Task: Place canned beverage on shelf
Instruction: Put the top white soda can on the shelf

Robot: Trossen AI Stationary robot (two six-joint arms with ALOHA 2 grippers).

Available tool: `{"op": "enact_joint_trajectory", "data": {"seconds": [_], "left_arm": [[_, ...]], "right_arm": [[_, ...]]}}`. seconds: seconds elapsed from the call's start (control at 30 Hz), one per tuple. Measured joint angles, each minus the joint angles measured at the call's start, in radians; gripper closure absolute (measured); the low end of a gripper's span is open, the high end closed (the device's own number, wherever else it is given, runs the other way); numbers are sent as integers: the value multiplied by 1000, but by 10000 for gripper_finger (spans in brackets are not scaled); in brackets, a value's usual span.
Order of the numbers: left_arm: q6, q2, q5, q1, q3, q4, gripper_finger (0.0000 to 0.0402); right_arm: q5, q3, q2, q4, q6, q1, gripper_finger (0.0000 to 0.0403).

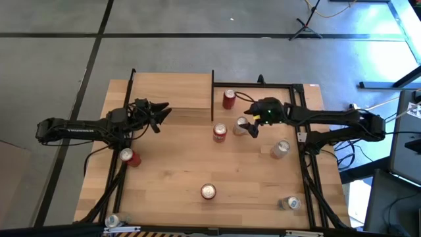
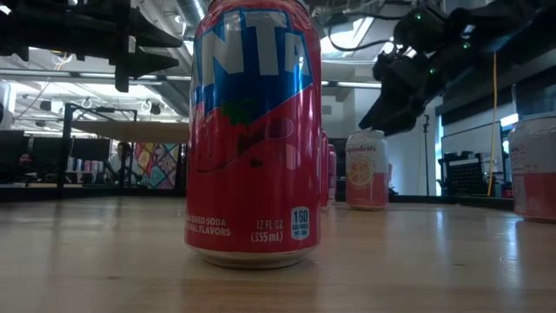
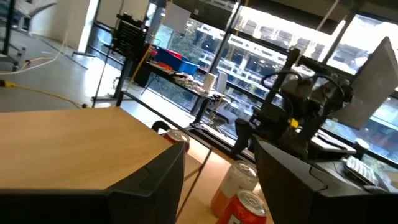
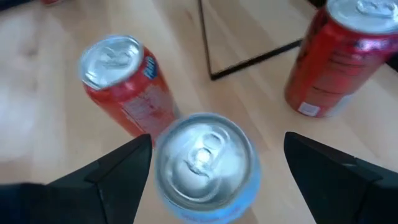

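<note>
A pale can with a silver top (image 4: 202, 155) stands upright on the table (image 1: 171, 171), just right of the shelf. My right gripper (image 1: 247, 125) hangs open over it and slants down. Its fingers (image 4: 118, 171) stand on either side of the can's top and touch nothing. In the low view the can (image 2: 367, 169) shows below that gripper (image 2: 391, 100). The shelf (image 1: 171, 92), a light-wood board with thin black posts, fills the far left of the table. My left gripper (image 1: 158, 113) is open, level and empty at the board's near edge (image 3: 68, 143).
Two red cans (image 1: 220, 132) (image 1: 228, 99) stand close to the pale one. More cans are spread over the table: right (image 1: 281, 149), near right (image 1: 290, 203), left (image 1: 129, 157), near left corner (image 1: 113, 220). A Fanta can (image 2: 254, 130) stands near the front edge.
</note>
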State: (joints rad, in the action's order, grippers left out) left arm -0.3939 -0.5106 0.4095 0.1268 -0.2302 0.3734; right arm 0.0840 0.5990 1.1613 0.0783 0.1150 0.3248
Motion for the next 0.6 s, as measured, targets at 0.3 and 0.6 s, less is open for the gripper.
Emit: {"op": "enact_joint_trajectory", "data": {"seconds": [0.3,0.6], "left_arm": [[0,0,1,0,0,1,214],[-21,0,26,0,0,1,214]], "right_arm": [[101,-34,68,-137,-19,0,52],[47,-19,68,-106,-61,3,52]]}}
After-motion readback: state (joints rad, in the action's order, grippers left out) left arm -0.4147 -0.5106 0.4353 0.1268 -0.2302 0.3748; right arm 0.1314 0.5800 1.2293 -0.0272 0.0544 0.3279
